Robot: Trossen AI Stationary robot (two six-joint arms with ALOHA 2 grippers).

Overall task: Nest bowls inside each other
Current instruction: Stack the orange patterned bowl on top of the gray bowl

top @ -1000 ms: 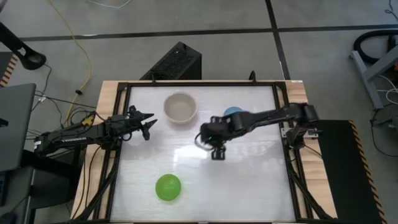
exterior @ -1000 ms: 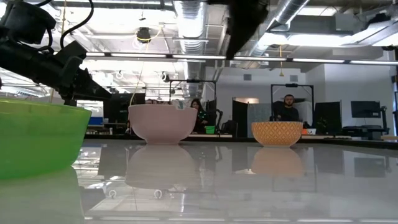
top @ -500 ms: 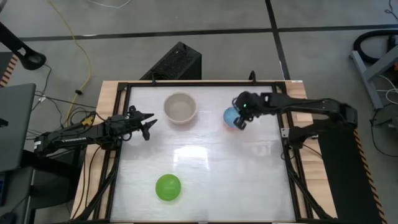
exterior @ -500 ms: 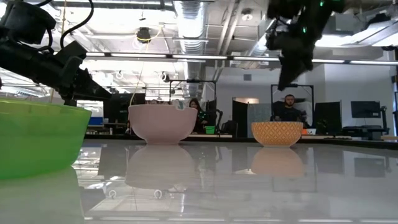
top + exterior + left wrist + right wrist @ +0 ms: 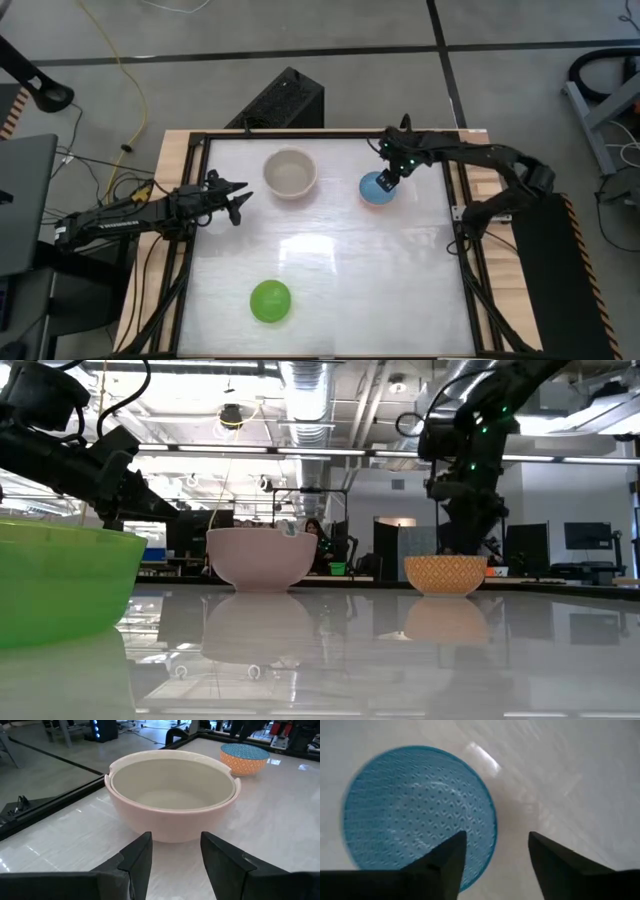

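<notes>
A pale pink-cream bowl [image 5: 290, 173] stands at the far middle of the table, and a grey-beige bowl [image 5: 172, 790] sits nested inside it. A light blue bowl [image 5: 375, 189], orange on the outside [image 5: 445, 574], stands to its right. A bright green bowl [image 5: 270, 301] sits near the front edge. My right gripper [image 5: 497, 865] hangs open just above the blue bowl's far right rim, pointing steeply down, one finger over the inside and one over the table. My left gripper [image 5: 172, 855] is open at the table's left, level, a short way from the pink-cream bowl.
A black frame [image 5: 455, 200] runs round the white table. The middle of the table between the bowls is bare. A dark box [image 5: 280, 100] stands on the floor behind the table. People sit at desks in the room beyond [image 5: 462, 532].
My right gripper has swung from above the table's middle toward the far right, rolled about its own line and come down over the blue bowl's rim. The bowls have kept their places.
</notes>
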